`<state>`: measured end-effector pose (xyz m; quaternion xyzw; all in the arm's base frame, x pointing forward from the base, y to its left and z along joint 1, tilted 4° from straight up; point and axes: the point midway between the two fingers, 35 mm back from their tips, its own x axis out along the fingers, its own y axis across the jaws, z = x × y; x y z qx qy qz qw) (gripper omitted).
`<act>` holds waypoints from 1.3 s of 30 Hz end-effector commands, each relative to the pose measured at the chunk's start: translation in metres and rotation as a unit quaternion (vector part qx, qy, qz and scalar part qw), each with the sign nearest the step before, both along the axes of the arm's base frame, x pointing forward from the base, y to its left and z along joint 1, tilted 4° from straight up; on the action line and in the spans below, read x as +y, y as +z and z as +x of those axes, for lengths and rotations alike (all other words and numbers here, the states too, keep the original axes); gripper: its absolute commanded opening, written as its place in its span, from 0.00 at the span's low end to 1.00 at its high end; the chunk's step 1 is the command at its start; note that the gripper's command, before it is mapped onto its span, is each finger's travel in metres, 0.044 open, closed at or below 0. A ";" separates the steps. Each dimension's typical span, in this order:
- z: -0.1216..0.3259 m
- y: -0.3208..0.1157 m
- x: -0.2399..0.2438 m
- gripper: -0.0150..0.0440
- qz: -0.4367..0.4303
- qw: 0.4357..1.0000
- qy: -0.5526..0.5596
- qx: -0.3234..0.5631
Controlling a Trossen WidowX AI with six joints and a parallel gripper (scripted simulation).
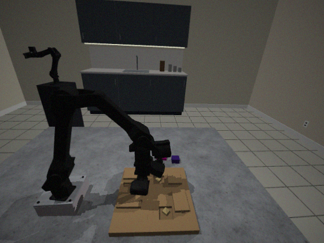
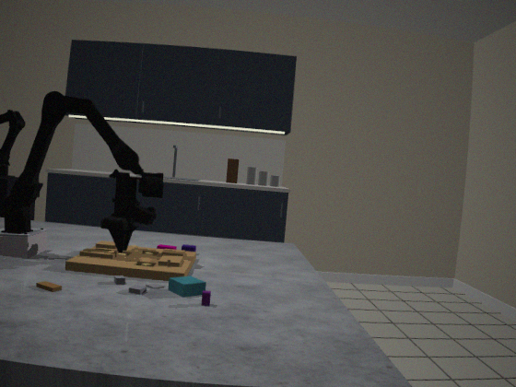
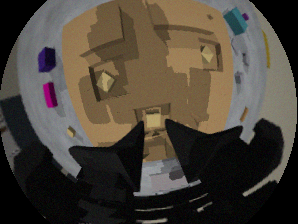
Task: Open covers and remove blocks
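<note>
Going left to right in the top view, the black jointed arm point(image 1: 62, 127) point(image 2: 39, 143) is rising from its pale base point(image 1: 43, 209) point(image 2: 14, 244) and bending over the light-brown wooden puzzle board point(image 1: 153, 227) point(image 2: 124, 272) point(image 3: 75, 45). Its black gripper point(image 1: 139, 186) point(image 2: 122, 250) point(image 3: 154, 123) is pointing down at the board's left part, fingers standing partly spread with nothing between them. Just ahead of the fingertips, a cream block point(image 3: 153, 119) is sitting in a well. Further right, a second cream block point(image 1: 158, 179) point(image 3: 105, 81) is lying in the far well and a third point(image 1: 165, 211) point(image 3: 207, 54) in the near one. A flat wooden cover point(image 1: 181, 200) is lying right of these wells.

Beyond the board's far edge, a small cream piece point(image 3: 71, 131), a magenta block point(image 1: 164, 158) point(image 2: 167, 247) point(image 3: 50, 95) and a dark-purple block point(image 1: 175, 159) point(image 2: 188, 248) point(image 3: 47, 59) are resting on the grey table point(image 1: 217, 173) point(image 2: 258, 322). Along the near side, left to right, an orange flat block point(image 2: 49, 287) point(image 3: 244, 114), small grey pieces, a teal box point(image 2: 186, 286) point(image 3: 235, 21) and a purple cylinder point(image 2: 205, 298) point(image 3: 245, 17) are resting.
</note>
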<state>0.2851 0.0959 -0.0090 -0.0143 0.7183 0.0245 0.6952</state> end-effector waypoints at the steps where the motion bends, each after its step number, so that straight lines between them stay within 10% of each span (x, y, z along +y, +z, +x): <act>1: -0.001 -0.003 -0.001 0.50 -0.003 1.000 -0.002 0.002; 39: 0.000 -0.006 0.000 0.39 0.000 1.000 0.000 0.001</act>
